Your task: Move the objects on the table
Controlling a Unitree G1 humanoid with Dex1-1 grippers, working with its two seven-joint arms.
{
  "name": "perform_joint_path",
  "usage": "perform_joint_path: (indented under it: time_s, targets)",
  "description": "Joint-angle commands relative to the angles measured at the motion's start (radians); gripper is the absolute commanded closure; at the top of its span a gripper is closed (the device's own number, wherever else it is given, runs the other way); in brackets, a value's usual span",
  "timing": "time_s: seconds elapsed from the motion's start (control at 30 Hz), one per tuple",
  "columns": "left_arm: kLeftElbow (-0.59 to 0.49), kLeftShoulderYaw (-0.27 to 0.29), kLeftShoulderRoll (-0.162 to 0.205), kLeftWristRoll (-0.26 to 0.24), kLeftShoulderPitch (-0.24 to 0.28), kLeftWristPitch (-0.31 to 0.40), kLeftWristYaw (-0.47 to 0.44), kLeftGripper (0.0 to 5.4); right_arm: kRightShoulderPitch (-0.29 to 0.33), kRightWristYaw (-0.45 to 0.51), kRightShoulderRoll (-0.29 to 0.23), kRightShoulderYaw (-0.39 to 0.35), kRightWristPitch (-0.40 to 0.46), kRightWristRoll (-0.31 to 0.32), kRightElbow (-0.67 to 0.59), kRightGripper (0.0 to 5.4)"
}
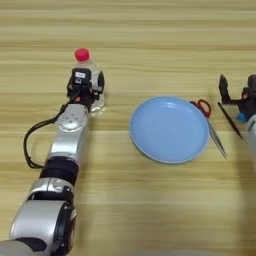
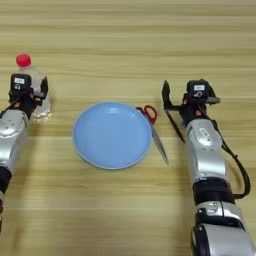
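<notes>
Gripping the small clear plastic bottle (image 1: 90, 82) with a red cap at ten o'clock on the light-brown wooden table (image 1: 150, 30), the left gripper (image 1: 92, 87) pinches its body; a loose squeeze could tip the upright bottle. In the right eye view, the right gripper (image 2: 182, 100) hangs at three o'clock, fingers spread, beside red-handled scissors (image 2: 152, 127) and a round light-blue plate (image 2: 112, 135).

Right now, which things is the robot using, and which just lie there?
In the job: clear plastic water bottle with red cap; left gripper at it.
Lying about: round light-blue plate; red-handled metal scissors; right gripper, open, idle beside them.
</notes>
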Motion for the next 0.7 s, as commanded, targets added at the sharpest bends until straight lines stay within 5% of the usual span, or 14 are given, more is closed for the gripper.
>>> perform_joint_path:
  time_s: [0.03, 0.27, 0.7]
  targets:
    - [-0.021, -0.012, -0.006, -0.002, -0.038, -0.035, -0.012, 2.25, -0.002, -0.005, 0.006, 0.005, 0.017, -0.004, -0.015, 0.0]
    - [-0.08, -0.069, -0.035, 0.02, 0.008, -0.031, -0.034, 2.25, -0.001, -0.006, 0.008, 0.005, 0.015, -0.008, -0.015, 0.0]
    - [-0.06, -0.086, -0.03, 0.044, 0.022, -0.041, -0.013, 2.25, 0.002, -0.006, 0.011, 0.007, 0.019, -0.01, -0.021, 0.0]
